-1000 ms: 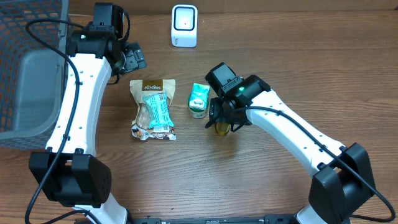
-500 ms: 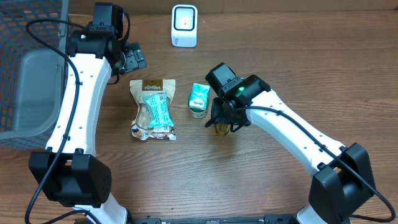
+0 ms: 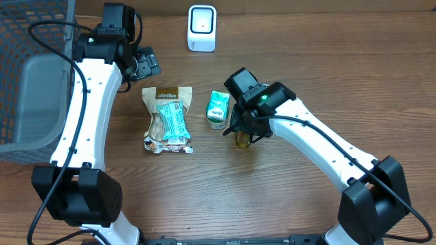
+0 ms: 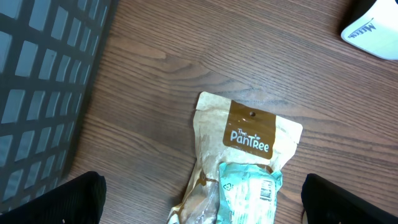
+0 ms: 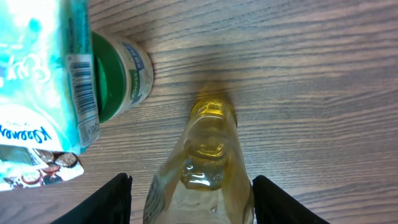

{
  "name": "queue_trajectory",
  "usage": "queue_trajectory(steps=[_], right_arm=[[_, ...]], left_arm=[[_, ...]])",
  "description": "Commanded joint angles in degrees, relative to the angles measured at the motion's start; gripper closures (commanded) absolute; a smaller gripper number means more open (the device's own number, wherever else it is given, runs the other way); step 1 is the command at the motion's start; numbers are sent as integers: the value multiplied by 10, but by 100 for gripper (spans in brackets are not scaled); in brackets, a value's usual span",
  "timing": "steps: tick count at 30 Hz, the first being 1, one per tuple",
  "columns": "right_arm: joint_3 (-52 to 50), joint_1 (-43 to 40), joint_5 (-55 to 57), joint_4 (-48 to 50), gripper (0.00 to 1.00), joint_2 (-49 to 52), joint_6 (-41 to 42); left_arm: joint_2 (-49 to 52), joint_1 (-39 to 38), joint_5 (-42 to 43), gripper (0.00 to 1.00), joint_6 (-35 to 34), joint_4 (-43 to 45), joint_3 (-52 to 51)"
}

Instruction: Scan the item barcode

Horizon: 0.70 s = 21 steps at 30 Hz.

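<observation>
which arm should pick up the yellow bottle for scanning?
Right. The right gripper flanks the bottle on both sides; the left gripper hangs open over the snack pouch, away from it.

A brown wood-grain table is lying under even light, a dark mesh basket sitting at its left edge.

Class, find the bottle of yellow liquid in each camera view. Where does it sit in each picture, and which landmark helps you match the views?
Overhead: the bottle of yellow liquid shows just right of centre, partly under the right arm.
Left wrist: not in it.
Right wrist: the bottle fills the lower centre.
Shared landmark: the teal container, just left of the bottle in the overhead view and again at the left edge of the right wrist view.
</observation>
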Motion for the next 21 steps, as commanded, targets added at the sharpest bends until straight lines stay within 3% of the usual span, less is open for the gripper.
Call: queue_trajectory(steps=[1,11,16,21], right_arm=[[-5,2,8,2,42,7,38],[-6,2,10,-4,55,7,38],[2,-8,10,-18,71,-2,37],[25,-52,-15,-49,73,-42,23]], left_arm=[[-7,-4,0,0,7,1,7],[-7,-4,0,0,7,1,7],[-7,-4,0,1,7,1,7],[-7,-4,0,0,7,1,7]])
